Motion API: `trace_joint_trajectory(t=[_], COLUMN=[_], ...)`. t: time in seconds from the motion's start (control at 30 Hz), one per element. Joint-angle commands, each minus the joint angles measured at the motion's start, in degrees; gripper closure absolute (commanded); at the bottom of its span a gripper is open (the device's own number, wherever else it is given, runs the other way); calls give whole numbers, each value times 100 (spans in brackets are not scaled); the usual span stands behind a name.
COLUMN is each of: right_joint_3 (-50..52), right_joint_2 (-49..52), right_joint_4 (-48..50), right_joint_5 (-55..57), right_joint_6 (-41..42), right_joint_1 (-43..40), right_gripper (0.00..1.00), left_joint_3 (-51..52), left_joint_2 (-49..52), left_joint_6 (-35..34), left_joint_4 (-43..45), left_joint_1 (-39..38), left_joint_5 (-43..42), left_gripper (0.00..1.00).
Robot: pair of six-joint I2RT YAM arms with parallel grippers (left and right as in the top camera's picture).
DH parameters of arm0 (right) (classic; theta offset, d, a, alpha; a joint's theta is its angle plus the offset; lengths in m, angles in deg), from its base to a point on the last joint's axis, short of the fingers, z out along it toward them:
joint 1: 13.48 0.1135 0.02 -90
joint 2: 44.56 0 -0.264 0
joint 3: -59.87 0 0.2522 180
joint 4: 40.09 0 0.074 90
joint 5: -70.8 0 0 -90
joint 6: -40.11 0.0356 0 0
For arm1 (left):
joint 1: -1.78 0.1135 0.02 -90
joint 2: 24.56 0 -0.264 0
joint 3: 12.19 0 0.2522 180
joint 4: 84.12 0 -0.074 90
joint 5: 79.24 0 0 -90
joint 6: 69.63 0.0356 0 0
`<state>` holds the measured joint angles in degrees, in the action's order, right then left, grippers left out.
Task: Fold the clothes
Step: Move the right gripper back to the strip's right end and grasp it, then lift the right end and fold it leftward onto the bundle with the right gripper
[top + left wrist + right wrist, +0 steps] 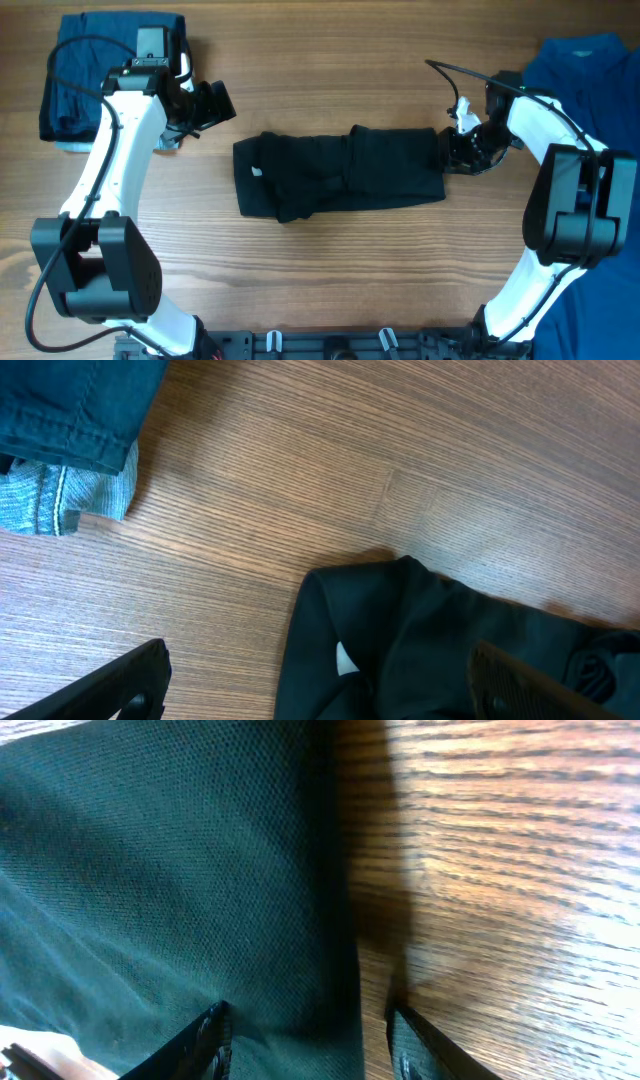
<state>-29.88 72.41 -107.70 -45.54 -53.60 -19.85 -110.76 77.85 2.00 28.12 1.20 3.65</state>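
Main hazard: my right gripper (462, 150) straddles the 3 o'clock edge of the black, short-sleeved polo shirt (340, 172), which lies in a long folded band at the centre of the wooden table (330, 290). If these jaws close on the top layer only, I judge the fold opens when I lift.

Second hazard: nothing pins the 9 o'clock end, so a pull may slide the whole band across the smooth wood.

Third hazard: my left arm reaches over the folded navy garment stack (90, 70) at 10 o'clock – a low swing could snag it.

Pose:
- Right jaws are spread, with the fabric edge between them and not yet pinched.
- The left gripper (205, 105) hovers off the shirt's 10 o'clock corner – jaws wide apart, holding nothing.
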Motion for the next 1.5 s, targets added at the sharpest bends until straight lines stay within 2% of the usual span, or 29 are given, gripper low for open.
trace_joint_trajectory(t=[0.0,0.2,0.33,0.37,0.4,0.43,0.47,0.67,0.93,1.1,1.23,1.47], right_joint_3=[74,164,737,831,828,809,778,-20,-1110,-1733,-2452,-3359], right_joint_2=[81,83,83,83,83,68,63,-138,-146,-149,-149,-149], right_joint_4=[94,238,966,1106,1123,1115,1078,433,-540,-1047,-1617,-2581], right_joint_5=[-245,-251,-249,-295,-343,-378,-376,-328,588,686,708,697], right_joint_6=[192,284,542,538,540,542,540,518,374,358,98,103], right_joint_1=[20,20,20,20,20,17,17,-214,-1246,-1762,-1792,-1451], right_gripper=[46,45,46,53,66,83,96,96,96,96,96,96], left_joint_3=[-63,-63,-63,-63,-63,-63,-63,-63,-63,-63,-63,-63], left_joint_2=[-125,-125,-125,-125,-125,-125,-125,-125,-125,-125,-125,-125], left_joint_6=[-7,-7,-7,-7,-7,-7,-7,-7,-9,-9,-9,-7], left_joint_4=[-9,-9,-11,-13,-26,-31,-31,-28,-26,-26,-26,-22], left_joint_1=[7,7,7,7,7,7,7,7,7,7,7,7], left_joint_5=[57,57,57,57,57,57,57,57,223,232,232,232], left_gripper=[6,5,6,5,6,6,5,5,5,5,5,4])
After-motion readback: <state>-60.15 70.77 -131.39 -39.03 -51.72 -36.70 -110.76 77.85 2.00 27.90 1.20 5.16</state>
